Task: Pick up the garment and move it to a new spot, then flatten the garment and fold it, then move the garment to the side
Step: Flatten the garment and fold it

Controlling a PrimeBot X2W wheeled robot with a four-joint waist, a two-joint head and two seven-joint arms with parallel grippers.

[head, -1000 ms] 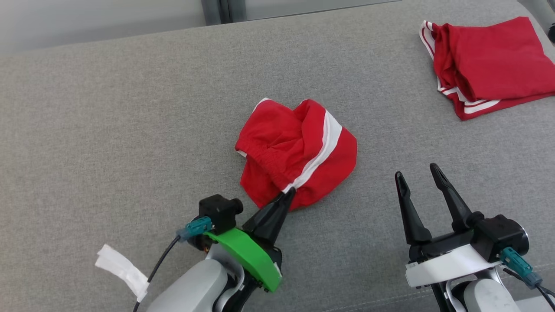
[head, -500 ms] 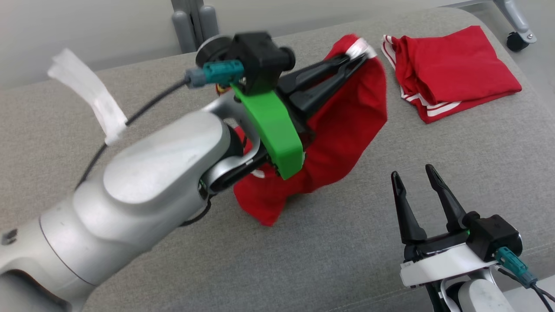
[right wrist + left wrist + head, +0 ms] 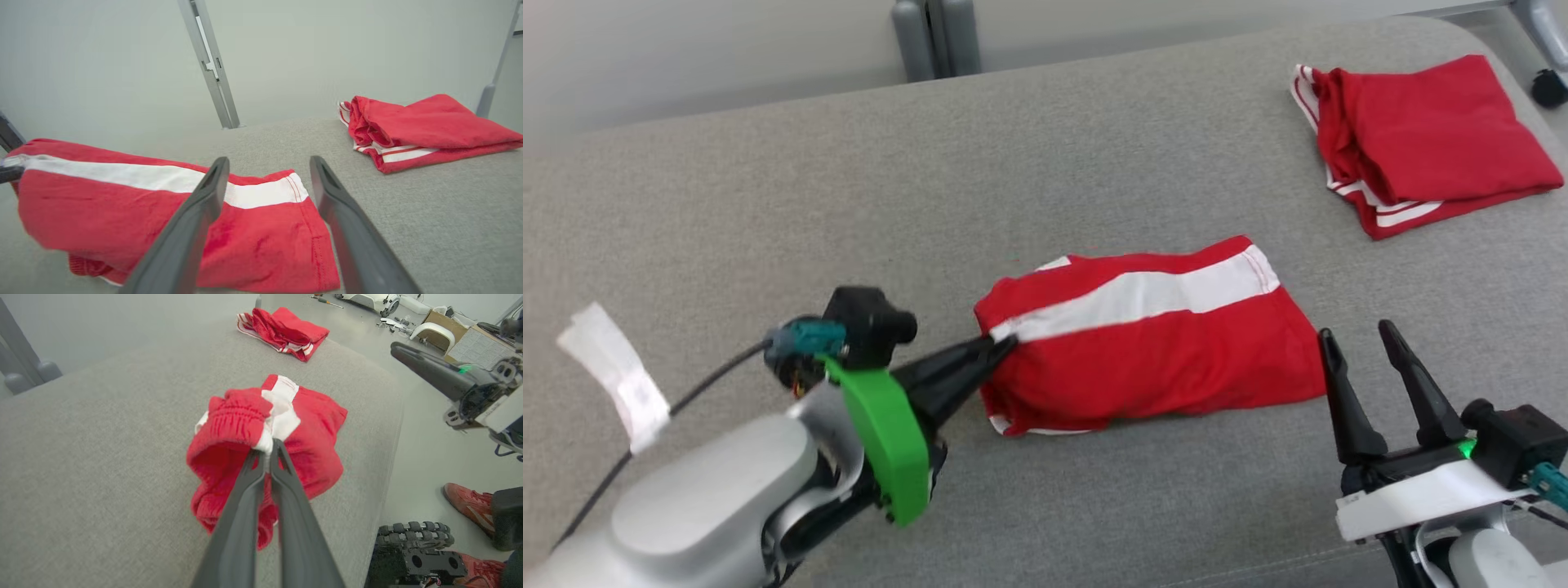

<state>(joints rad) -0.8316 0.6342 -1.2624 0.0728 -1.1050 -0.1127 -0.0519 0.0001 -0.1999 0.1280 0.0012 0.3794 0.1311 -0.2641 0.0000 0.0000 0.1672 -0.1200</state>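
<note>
1. Garment (image 3: pixel 1152 343): red shorts with a white side stripe, laid out mid-surface on the grey cushion (image 3: pixel 768 204). Partly flattened; the near edge is bunched under.
2. Long axis: runs left to right across the head view, waistband end toward the robot's left, hem end toward its right.
3. Left gripper (image 3: pixel 1003 345): fingers pressed together, pinching the waistband where the white stripe meets it. The cloth extends away from the tips along the axis.
4. Right gripper (image 3: pixel 1357 333): fingers spread, holding nothing, just beside the near corner of the hem end. The hem lies ahead of the tips and slightly to their left.
5. Judgement: the hem end is free and the right arm is the nearer to it. A grasp there would likely let both arms draw the cloth flat lengthwise.
6. Also present: second red garment (image 3: pixel 1421 139), folded, well apart at the far right.
</note>
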